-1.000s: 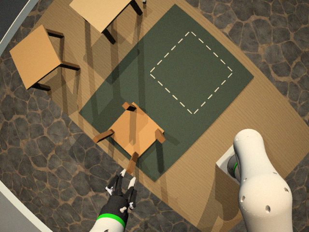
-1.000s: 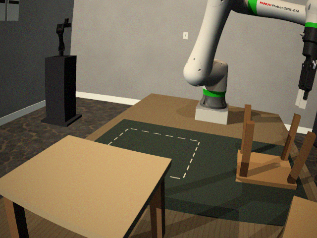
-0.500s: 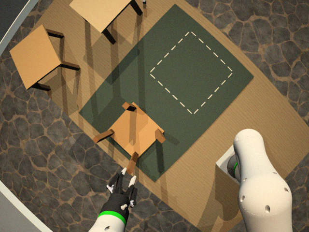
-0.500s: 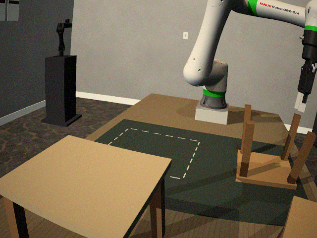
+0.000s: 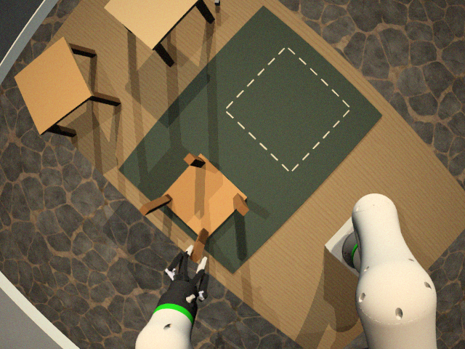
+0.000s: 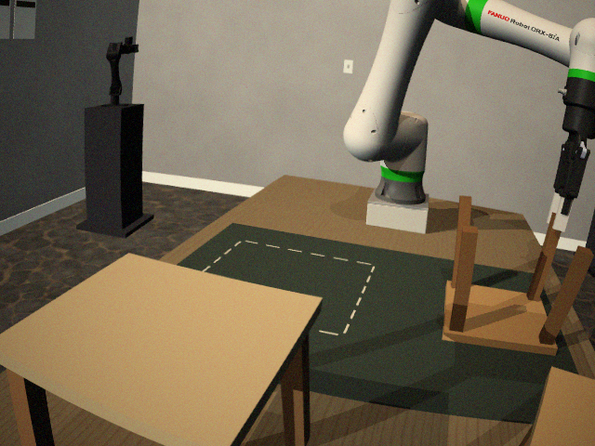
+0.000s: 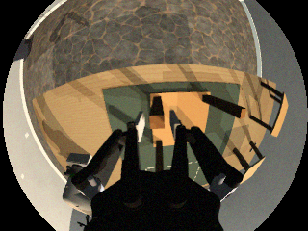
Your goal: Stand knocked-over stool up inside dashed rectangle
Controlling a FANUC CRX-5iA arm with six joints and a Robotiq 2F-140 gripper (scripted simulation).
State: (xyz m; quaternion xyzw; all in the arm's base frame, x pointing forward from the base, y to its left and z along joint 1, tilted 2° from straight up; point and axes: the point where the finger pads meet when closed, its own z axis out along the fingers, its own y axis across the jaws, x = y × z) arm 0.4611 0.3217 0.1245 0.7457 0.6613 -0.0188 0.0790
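A: Green mat (image 5: 262,195) carries the stool (image 5: 204,198) upside down, well apart from the dashed rectangle (image 5: 287,109).

B: Part-open gripper (image 5: 196,257) straddles one leg (image 5: 198,242), apparently unclamped; an off-centre squeeze could tip it.

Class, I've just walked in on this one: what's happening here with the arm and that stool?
A white six-joint robot arm is working on a light brown wooden stool, which lies upside down on its seat, legs pointing up, on the dark green mat. The end effector hangs over the tip of the stool's nearest leg, fingers partly open on either side of it, not clamped. The stool sits outside the white dashed rectangle, so flipping and placing it remain to be done.
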